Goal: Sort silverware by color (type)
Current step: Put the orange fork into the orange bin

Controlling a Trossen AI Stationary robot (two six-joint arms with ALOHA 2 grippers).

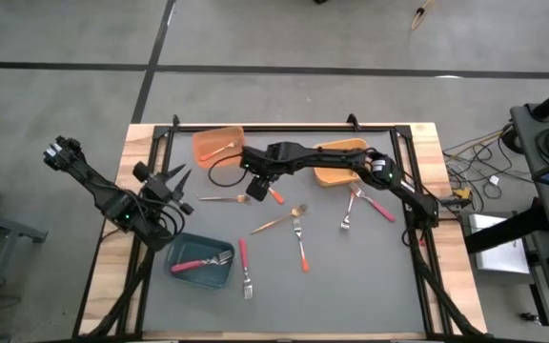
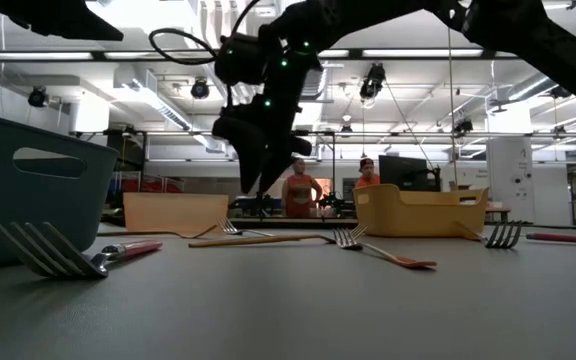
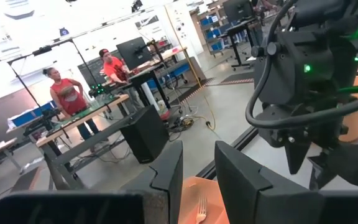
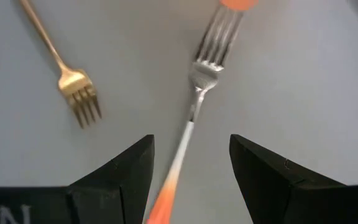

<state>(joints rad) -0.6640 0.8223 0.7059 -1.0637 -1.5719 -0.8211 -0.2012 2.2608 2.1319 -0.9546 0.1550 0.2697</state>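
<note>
Your right gripper (image 4: 191,168) is the one at work, hanging just above the mat (image 1: 370,276) near its middle, fingers spread wide and holding nothing. Between those fingers (image 4: 120,171), directly below, lies the orange-handled fork (image 4: 194,106). Its orange handle end sits nearest the fingers, in the gap, and the shaft runs forward and away from them to the silver tines. That long axis runs roughly along the gap, tilted a little toward one finger, so closing would pinch the thin handle across its width. I judge a straight descent is all the next move needs, perhaps with a small wrist turn to square the fingers to the handle.

Just beyond, off to one side of the fingers, a gold fork (image 4: 73,81) lies with its tines pointing back toward the gripper and its handle running away. It is clear of the gap and should not be caught.

Farther out in the high view, other forks lie scattered on the mat, with one in the orange bin (image 1: 219,145) and some in the teal bin (image 1: 200,264).

Your left gripper (image 1: 172,183) waits at the mat's left edge, well apart from this fork. Its fingers (image 3: 166,174) stand partly apart with nothing between them. The right arm is plainly nearer.
</note>
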